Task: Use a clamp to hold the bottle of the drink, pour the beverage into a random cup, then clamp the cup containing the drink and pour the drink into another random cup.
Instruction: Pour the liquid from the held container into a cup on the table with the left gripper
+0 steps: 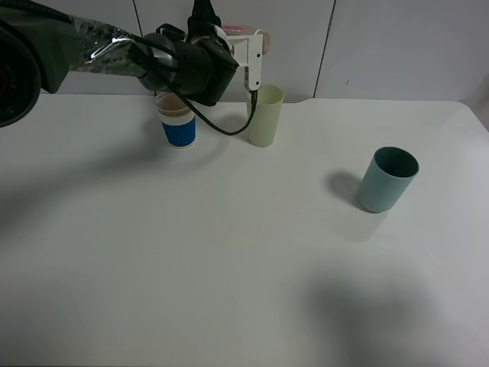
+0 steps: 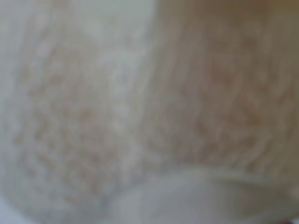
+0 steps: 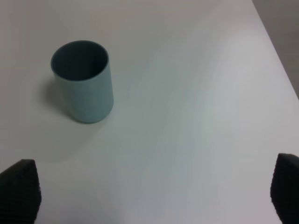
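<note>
The teal cup (image 1: 386,179) stands alone on the white counter (image 1: 229,252), well apart from the yellow-green cup (image 1: 264,116). Just beside that cup is the blue-and-white cup (image 1: 178,126), partly hidden by the left arm (image 1: 176,61), whose jaws are closed. The left wrist view is only blur. The right wrist view alone shows the right gripper (image 3: 154,196), jaws wide and empty.

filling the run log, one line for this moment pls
left hand: shut, above yellow cup | right hand: open, empty | teal cup: upright, apart
</note>
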You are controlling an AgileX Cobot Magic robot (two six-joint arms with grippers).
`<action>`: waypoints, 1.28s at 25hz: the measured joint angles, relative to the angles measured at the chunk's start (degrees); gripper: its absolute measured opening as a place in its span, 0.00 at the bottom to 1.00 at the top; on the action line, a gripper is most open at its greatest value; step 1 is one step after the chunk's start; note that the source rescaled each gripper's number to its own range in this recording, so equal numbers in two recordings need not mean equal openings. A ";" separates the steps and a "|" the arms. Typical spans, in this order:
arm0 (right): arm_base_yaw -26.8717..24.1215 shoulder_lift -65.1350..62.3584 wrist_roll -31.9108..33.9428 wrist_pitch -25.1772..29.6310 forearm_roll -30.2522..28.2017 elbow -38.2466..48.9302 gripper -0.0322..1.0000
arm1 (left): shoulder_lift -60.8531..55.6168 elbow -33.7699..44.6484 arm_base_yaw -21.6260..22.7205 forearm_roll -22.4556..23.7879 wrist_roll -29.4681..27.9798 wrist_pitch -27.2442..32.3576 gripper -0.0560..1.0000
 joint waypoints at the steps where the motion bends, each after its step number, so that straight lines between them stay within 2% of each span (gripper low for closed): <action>1: 0.00 0.00 0.00 0.00 0.00 0.00 0.97 | 0.00 0.00 0.00 0.00 0.00 0.00 0.05; 16: 0.00 0.00 0.00 0.00 0.00 0.00 0.97 | 0.10 3.52 0.06 2.10 0.00 0.08 0.05; 21: 0.00 0.00 0.00 0.00 0.00 0.00 0.97 | -0.46 5.64 0.40 4.48 0.00 0.15 0.05; 32: 0.00 0.00 0.00 0.00 0.00 0.00 0.97 | -0.78 5.82 0.55 6.34 -0.22 0.15 0.05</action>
